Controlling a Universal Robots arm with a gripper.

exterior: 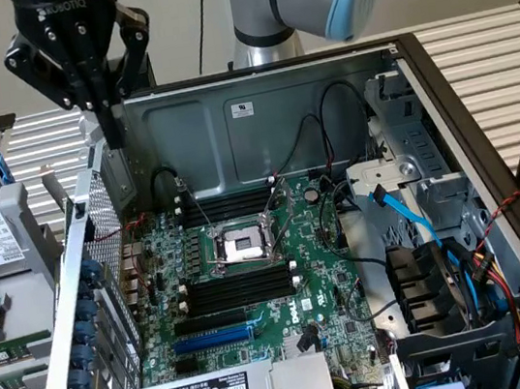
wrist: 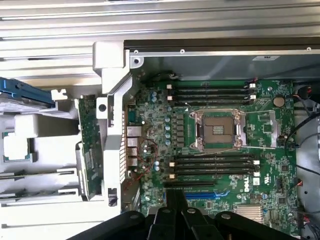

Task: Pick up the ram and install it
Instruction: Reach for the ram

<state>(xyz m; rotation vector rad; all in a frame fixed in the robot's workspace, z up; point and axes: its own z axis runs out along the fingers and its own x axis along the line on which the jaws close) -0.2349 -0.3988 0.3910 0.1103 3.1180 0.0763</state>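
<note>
Hand (exterior: 114,136) (wrist: 175,202) hangs closed, fingers pinched together w/ nothing visible between them. It sits above the rear corner of the case (exterior: 325,106), at the ext. view's left.

Ram (exterior: 9,349): I take it to be the green sticks in the grey tray (exterior: 22,206) outside the case, at the ext. view's left. That's lower than the hand and well apart from it, so not picked up yet. Mobo (exterior: 254,283) lies flat inside the case. The black slots (wrist: 215,164) either side of the CPU socket (wrist: 218,130) look empty.

Step in hand, imo: the pick-up. To do it well:
- Fingers need to spread before any descent; closed, they'd only knock the stick.
- Approach straight from above, clear of the case wall & the perforated panel (exterior: 99,228) beside the tray.
- Grip mid-length so the stick hangs level. A thin board flexes, so firm but not hard.
- Two sticks seem to lie near each other, so take one only.
- In the ext. view the sticks run approx. parallel to the slots; holding that heading saves a wrist turn.
- Notch side can't be told from here.
</note>
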